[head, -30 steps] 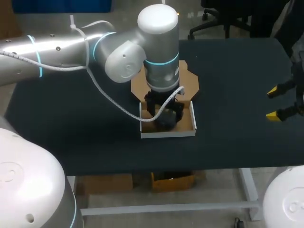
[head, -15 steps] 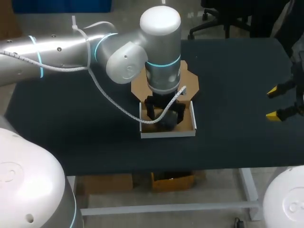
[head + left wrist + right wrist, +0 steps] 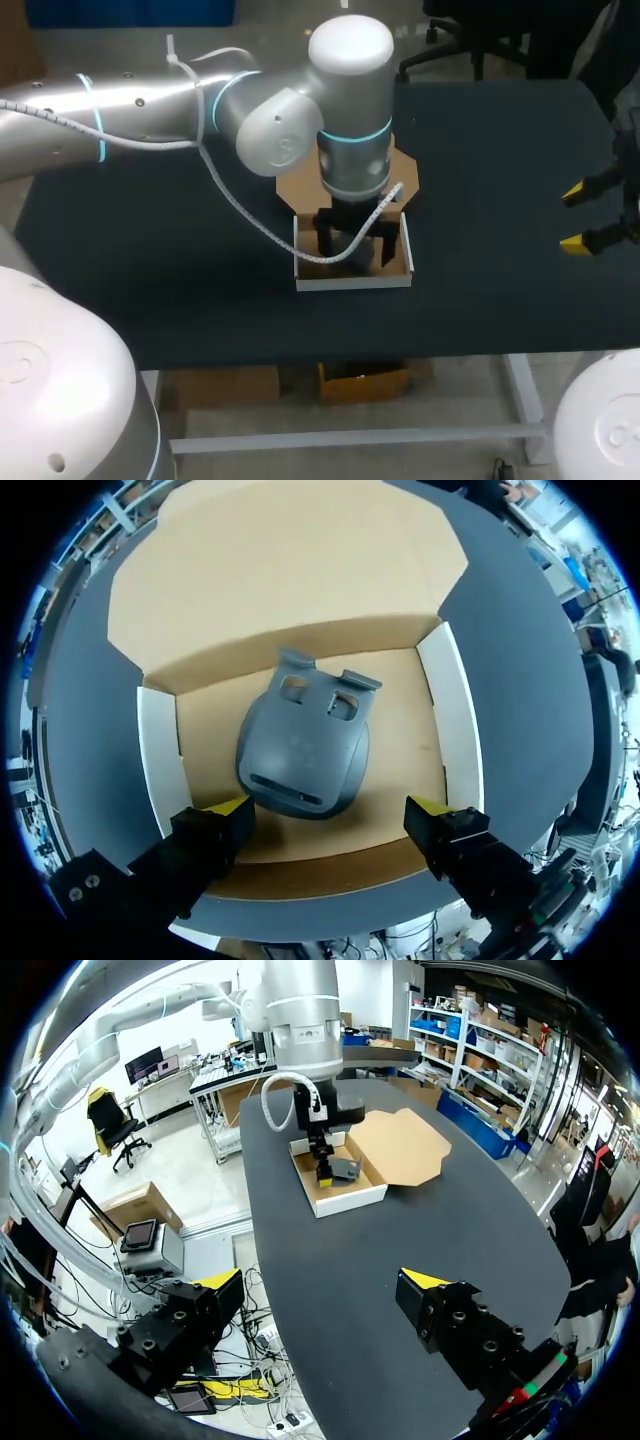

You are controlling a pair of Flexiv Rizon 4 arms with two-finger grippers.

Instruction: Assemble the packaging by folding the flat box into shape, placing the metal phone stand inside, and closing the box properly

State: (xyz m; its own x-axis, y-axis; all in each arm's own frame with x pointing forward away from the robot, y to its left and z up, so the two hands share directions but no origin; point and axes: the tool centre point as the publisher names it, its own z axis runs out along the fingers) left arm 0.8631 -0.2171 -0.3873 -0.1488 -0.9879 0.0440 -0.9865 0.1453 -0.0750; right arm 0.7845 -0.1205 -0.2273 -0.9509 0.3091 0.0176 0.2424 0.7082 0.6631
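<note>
You have one box mid-bench, its lid flat toward the far edge, with one stand lying inside. Your left gripper hangs spread above the stand, gripping nothing. Your right gripper, also released, is near the right edge.

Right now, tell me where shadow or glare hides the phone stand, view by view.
Left wrist view: the phone stand lies evenly lit in the box, ahead of the open left gripper, with no glare. Head view: the left arm covers it and shades the box floor. Right wrist view: it shows small, too far off to judge shadow.
</note>
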